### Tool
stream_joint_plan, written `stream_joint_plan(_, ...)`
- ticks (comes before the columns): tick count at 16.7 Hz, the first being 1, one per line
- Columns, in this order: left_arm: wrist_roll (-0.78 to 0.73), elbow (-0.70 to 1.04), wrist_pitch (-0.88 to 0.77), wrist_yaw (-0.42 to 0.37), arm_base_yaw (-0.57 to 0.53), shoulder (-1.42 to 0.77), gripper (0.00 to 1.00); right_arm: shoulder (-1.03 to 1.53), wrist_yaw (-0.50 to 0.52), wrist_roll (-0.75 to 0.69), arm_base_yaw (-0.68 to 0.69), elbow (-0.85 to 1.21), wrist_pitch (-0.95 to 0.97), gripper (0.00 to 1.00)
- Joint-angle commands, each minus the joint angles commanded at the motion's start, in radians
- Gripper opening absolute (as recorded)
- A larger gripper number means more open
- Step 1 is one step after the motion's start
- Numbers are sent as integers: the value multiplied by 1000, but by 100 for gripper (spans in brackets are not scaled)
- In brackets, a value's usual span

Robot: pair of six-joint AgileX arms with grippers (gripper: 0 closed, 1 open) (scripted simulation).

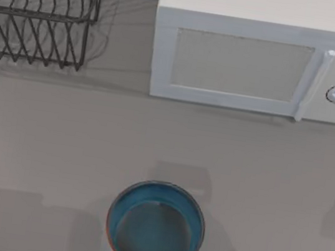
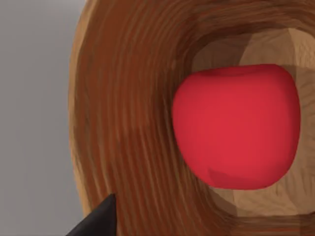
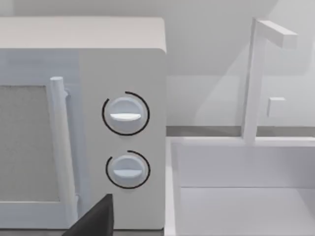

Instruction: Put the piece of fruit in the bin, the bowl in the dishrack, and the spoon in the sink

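The piece of fruit [image 2: 236,125], round and bright red, shows inside the hollow of a round wooden bin [image 2: 128,113] in the left wrist view. My left gripper [image 2: 96,221] hovers close above that bin, with a dark tip beside its rim. The teal-blue bowl [image 1: 155,226] with a brownish rim stands upright near the table's front edge, at the middle. The black wire dishrack [image 1: 39,12] stands at the back left. The white sink [image 3: 246,201] lies right of the microwave, and my right gripper [image 3: 96,219] faces it. The spoon is out of view.
A white microwave [image 1: 259,63] stands at the back, its door shut, with two dials [image 3: 125,115] on its right side. A white faucet [image 3: 253,78] rises behind the sink. Bare grey countertop [image 1: 58,141] lies between the bowl, rack and microwave.
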State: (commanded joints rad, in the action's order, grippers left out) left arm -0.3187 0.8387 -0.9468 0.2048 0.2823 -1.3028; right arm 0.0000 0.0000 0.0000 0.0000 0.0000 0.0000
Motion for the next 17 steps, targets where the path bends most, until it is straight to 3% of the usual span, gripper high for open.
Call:
stream_joint_plan(7,93,-234,268,-58,-77,363,100,0,0,0,0,0,0,100)
stream_joint_plan(17,276,-739,827,-178,-246,1171,100,0,0,0,0,0,0,100)
